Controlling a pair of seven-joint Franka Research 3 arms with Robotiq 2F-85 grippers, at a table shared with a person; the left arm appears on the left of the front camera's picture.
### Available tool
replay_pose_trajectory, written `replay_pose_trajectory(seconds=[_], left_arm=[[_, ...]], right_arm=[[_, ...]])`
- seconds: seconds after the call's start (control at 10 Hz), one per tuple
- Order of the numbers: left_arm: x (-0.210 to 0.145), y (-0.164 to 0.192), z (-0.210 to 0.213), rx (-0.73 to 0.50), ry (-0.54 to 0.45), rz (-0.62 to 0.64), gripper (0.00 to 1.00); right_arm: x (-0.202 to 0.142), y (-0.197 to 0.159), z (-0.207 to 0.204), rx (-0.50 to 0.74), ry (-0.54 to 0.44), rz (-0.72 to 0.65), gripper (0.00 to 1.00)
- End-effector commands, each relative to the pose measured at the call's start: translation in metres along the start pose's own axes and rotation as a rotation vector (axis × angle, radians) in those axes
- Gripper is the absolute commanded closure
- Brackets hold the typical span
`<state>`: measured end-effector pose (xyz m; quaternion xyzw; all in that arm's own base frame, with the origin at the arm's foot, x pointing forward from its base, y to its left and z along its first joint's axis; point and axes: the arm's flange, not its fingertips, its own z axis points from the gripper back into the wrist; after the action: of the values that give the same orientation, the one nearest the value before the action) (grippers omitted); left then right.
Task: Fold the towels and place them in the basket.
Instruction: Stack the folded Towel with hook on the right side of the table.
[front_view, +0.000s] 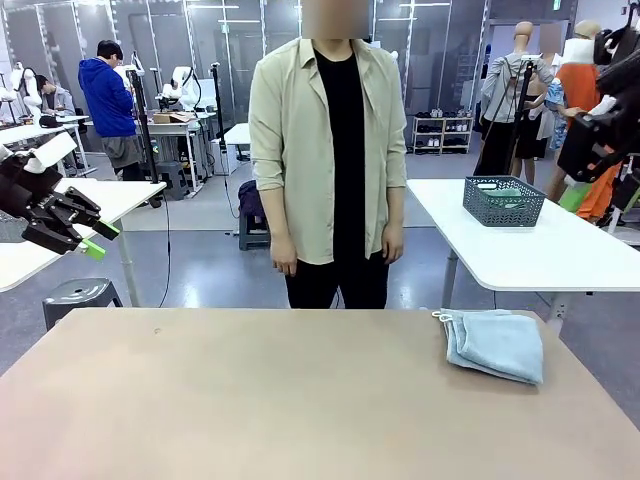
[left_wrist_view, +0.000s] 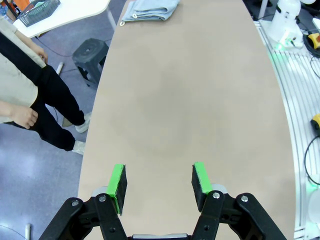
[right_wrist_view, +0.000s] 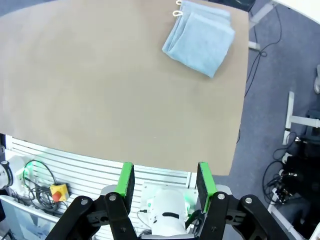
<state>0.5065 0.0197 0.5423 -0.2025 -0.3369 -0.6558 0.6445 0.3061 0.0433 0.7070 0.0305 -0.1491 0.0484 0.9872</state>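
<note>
While both hands hang open, empty, nothing grasped yet: towels (right_wrist_view: 201, 41) lie stacked well ahead of right hand (right_wrist_view: 165, 181); left hand (left_wrist_view: 159, 182) farther. You reach there first; basket (front_view: 503, 201) sits off bench.

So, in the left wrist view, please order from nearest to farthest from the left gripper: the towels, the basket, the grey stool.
From the left gripper:
1. Grey stool, on the floor beside the table.
2. Towels, on the table's far end.
3. Basket, on the other white table, top corner.
</note>
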Motion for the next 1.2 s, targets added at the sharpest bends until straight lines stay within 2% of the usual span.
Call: replay_pose_trajectory(seconds=[0.0, 0.1, 0.2, 1.1], left_arm=[[0.0, -0.001, 0.001, -0.004, 0.012, -0.007, 0.33], [0.0, -0.001, 0.001, -0.004, 0.012, -0.007, 0.33], [0.0, -0.001, 0.001, -0.004, 0.012, -0.007, 0.33], [0.0, -0.001, 0.001, -0.004, 0.012, -0.007, 0.33]], right_arm=[[-0.018, 0.012, 0.003, -0.042, -0.006, -0.025, 0.37], [-0.022, 0.013, 0.005, -0.04, -0.028, -0.017, 0.37], [-0.009, 0.005, 0.007, -0.012, -0.011, 0.001, 0.37], [-0.009, 0.005, 0.007, -0.012, -0.011, 0.001, 0.37]])
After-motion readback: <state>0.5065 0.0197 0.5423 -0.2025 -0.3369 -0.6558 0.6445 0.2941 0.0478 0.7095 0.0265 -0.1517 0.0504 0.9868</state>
